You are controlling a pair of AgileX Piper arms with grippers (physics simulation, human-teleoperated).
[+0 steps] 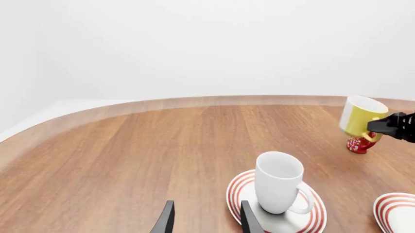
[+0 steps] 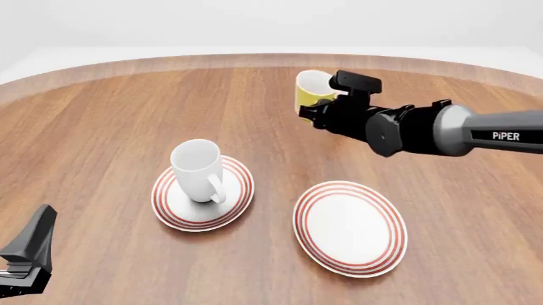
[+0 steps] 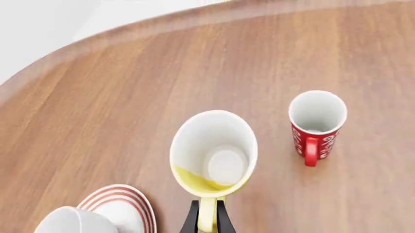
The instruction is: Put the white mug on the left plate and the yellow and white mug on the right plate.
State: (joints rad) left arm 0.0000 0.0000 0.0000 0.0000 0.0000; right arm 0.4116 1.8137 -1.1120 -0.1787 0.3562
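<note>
From my left wrist, my left gripper (image 1: 206,218) stood with its two fingers parted and nothing between them, drawn back toward the table's near edge. The white mug (image 1: 279,182) already stood upright on the left plate (image 1: 241,187), so I judged that half done. Toward the far edge the yellow and white mug (image 1: 360,116) hung in the air above a red cup (image 1: 358,144).

From the front, my right gripper (image 2: 312,112) held that yellow mug (image 2: 312,90) clear of the wooden table (image 2: 110,121), well apart from the bare right plate (image 2: 350,227) nearer the near edge. The arm read "PiPER".

From my right wrist, my fingers (image 3: 192,221) pinched the yellow handle, probably to keep the mug steady for carrying. The red cup's (image 3: 316,124) white markings spelled nothing legible.
</note>
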